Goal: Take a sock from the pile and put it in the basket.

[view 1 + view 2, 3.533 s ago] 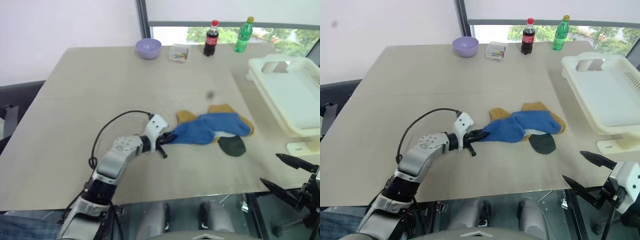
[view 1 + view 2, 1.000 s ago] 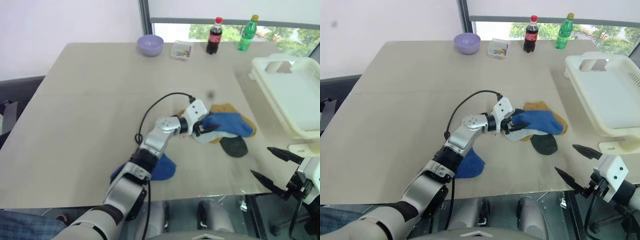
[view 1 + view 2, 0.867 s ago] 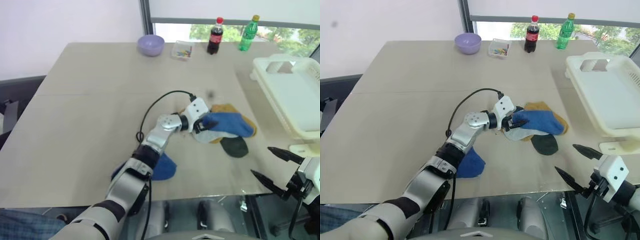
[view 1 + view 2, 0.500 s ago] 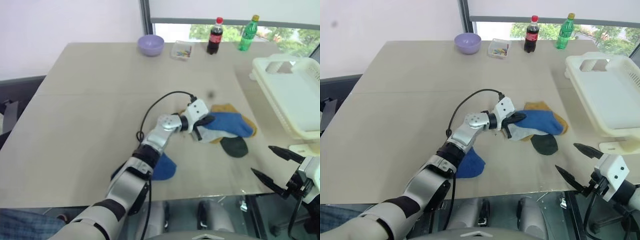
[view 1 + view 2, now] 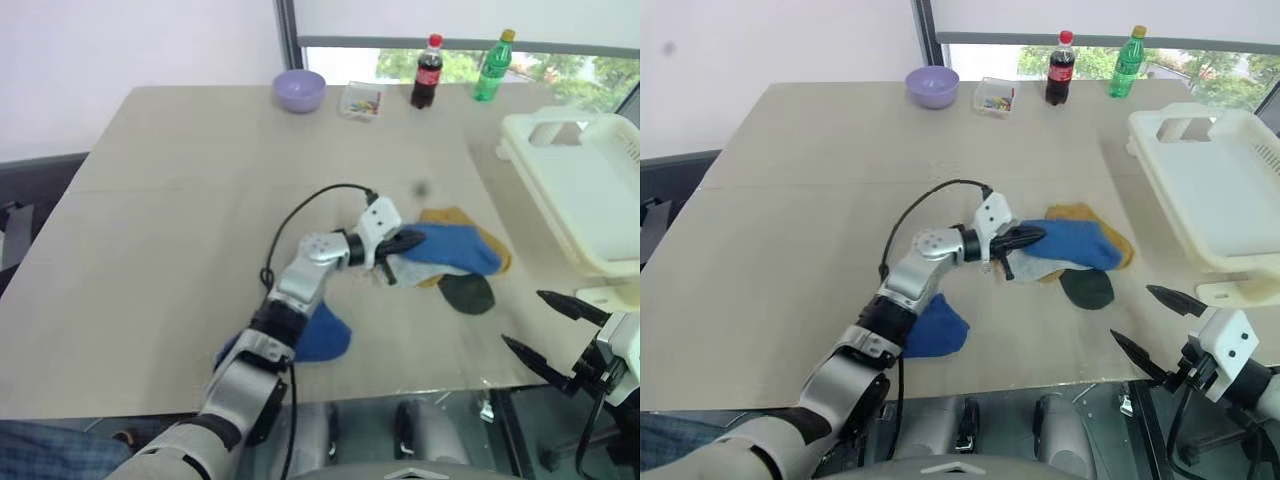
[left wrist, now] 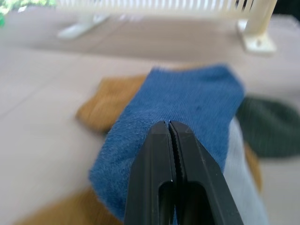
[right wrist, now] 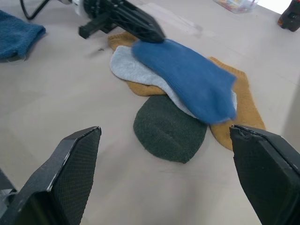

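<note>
1. Since a second ago, the left gripper [image 5: 403, 243] has closed on the near-left edge of the top blue sock [image 5: 452, 248] and drawn slightly left, so the sock's edge is lifted toward the arm.
2. Its two black fingers [image 6: 171, 154] are pressed together in the left wrist view, with the blue fabric pinched between them.
3. That sock still lies mostly on the pile [image 5: 1070, 255], which sits at the middle-right of the beige table [image 5: 180, 200]; under it are a pale grey sock [image 7: 129, 70], a mustard-yellow sock [image 7: 241, 105] and a dark green sock [image 7: 168, 129].
4. A second blue sock [image 5: 322, 335] lies apart, near the table's near edge, beside the left arm.
5. The right gripper [image 5: 550, 330] hangs off the near-right edge of the table with its fingers spread wide, holding nothing.
6. The cream-white slotted basket [image 5: 560, 135] stands at the far right, well apart from the pile, and its visible interior appears empty.
7. Judged from this, the task is at the grasp stage: a sock is gripped, but lifting it clear, carrying it right and releasing it in the basket remain.
</note>
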Robot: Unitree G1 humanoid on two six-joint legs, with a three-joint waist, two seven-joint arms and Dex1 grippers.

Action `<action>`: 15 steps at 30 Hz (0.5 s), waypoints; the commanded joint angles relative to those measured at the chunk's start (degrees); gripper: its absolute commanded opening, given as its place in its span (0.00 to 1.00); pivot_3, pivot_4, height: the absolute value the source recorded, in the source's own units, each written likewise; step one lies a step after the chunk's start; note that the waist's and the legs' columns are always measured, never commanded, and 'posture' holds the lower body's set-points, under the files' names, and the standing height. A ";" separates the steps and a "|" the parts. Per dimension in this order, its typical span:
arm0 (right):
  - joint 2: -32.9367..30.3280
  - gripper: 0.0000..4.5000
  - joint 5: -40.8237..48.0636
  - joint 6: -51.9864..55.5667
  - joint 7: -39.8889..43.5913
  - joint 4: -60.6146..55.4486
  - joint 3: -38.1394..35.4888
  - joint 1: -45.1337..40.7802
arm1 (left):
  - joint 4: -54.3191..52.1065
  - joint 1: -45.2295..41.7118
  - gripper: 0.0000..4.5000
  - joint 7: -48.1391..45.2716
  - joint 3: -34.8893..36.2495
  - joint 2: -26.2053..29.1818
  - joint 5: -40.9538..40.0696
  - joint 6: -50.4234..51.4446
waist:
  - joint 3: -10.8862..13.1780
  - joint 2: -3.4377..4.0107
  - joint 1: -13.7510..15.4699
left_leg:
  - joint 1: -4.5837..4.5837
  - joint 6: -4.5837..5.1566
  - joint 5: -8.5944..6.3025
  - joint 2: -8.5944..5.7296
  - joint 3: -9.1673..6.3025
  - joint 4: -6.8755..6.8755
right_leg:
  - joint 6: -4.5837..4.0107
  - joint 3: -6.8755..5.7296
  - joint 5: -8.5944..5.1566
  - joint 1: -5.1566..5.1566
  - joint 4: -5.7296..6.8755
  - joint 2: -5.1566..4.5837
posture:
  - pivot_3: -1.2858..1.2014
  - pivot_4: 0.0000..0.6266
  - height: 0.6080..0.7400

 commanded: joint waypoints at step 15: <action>-0.97 1.00 0.88 -1.30 0.73 0.48 0.09 -1.00 | -19.81 17.15 0.01 -5.85 8.26 20.47 -5.71 9.32 | -0.03 0.07 -0.09 | 0.03 -0.08 0.04 0.03 0.03 0.05 | -0.11 0.04 -0.07 0.01 0.01 -0.02 | 0.52 0.24 1.00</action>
